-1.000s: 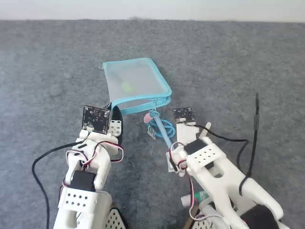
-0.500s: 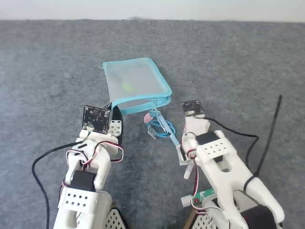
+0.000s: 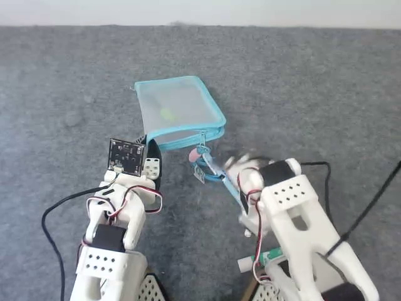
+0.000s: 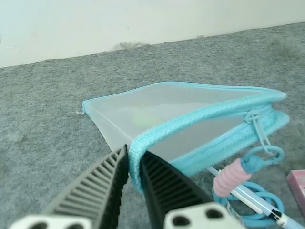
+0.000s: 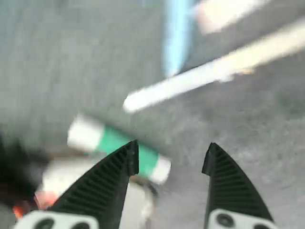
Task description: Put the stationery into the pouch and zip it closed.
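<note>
Frosted, translucent white pouch [image 3: 178, 110] with light blue zip edging and a faint yellow-green blot inside. Light blue pen [image 3: 218, 172]. Green-and-white marker [image 5: 119, 149]. Mottled grey felt table [image 3: 313, 94]. Black, ribbed left gripper [image 4: 134, 167] and right gripper [image 5: 172, 148].

No words, numbers or signs can be read on the pouch [image 3: 178, 111]; markings on the circuit board [image 3: 127, 157] are too small to tell.

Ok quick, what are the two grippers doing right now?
Left gripper: closed on the edge of the pouch.
Right gripper: open, holding nothing.
</note>
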Robot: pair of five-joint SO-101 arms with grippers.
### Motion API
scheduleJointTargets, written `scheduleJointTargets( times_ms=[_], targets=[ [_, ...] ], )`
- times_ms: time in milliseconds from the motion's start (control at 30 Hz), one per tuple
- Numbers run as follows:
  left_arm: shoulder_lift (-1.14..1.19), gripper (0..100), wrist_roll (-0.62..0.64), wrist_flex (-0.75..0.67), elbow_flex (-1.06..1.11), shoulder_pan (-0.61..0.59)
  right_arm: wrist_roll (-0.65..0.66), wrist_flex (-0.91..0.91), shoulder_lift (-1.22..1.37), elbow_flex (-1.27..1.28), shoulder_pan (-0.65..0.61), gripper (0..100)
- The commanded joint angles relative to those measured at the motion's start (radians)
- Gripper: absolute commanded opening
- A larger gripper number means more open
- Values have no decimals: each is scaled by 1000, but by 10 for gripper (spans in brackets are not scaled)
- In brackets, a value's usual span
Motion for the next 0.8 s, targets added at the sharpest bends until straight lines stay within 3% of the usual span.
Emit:
scheduleJointTargets(
  times_ms=[0,133,433,767],
  targets=[
    [-14,11,-9,-34,-16,9,229,51,-67,-12,-44,231],
    [-14,11,-9,-34,-16,3,322,-35,-65,89,-127,229],
    [-14,11,-9,-34,-16,2,331,-236,-74,281,-236,230],
    [-14,11,-9,-35,-16,2,427,-185,-76,264,-325,228]
  ],
)
